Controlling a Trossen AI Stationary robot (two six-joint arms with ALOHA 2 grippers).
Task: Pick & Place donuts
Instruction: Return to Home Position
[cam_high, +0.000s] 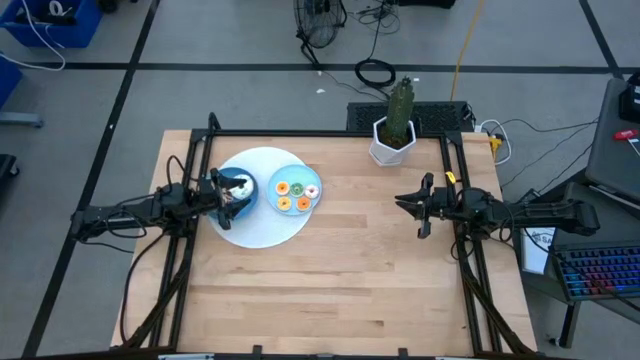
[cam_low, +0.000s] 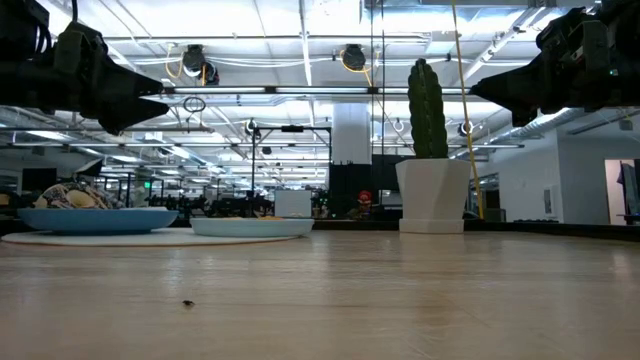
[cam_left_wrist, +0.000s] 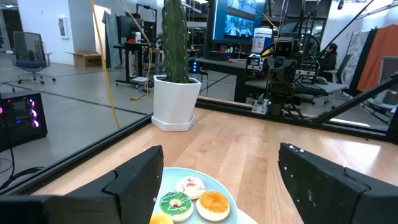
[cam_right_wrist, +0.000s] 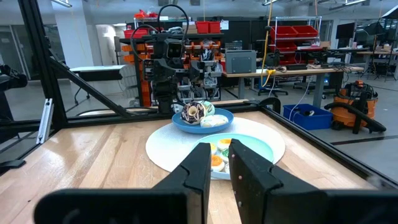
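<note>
- The left gripper (cam_high: 236, 192) hung released above the left part of the table (cam_high: 340, 290), its fingers (cam_left_wrist: 140, 180) spread wide with nothing between them
- Directly beneath it sat the dark blue bowl (cam_right_wrist: 202, 129), holding the larger donuts (cam_right_wrist: 198, 112); a brown-and-white one and a green one showed, piled together
- Just ahead of its fingertips lay the light blue plate (cam_right_wrist: 258, 149), close beside the bowl, carrying the small donuts (cam_left_wrist: 191, 186): green, white with pink, orange and yellow
- Bowl and plate both rested on a white round mat (cam_high: 262, 230)
- The right gripper (cam_high: 402, 203) waited well apart from the plate, on the far side of the table from it and raised off the boards, pointing towards it; its fingers were drawn together to a thin slit and gripped nothing
- Off to that gripper's side, near the table's far edge, stood a cactus (cam_high: 401, 105) in a white pot (cam_high: 390, 148)
- The surface was pale wooden planks edged by black frame rails (cam_high: 330, 133), with one tiny dark speck (cam_low: 188, 302) near the front
- Around the table lay grey floor crossed by dark lines, loose cables (cam_high: 375, 72) and a keyboard (cam_high: 600, 272) beyond the right arm; the room behind was a large workshop with benches, shelving and rows of ceiling lights
</note>
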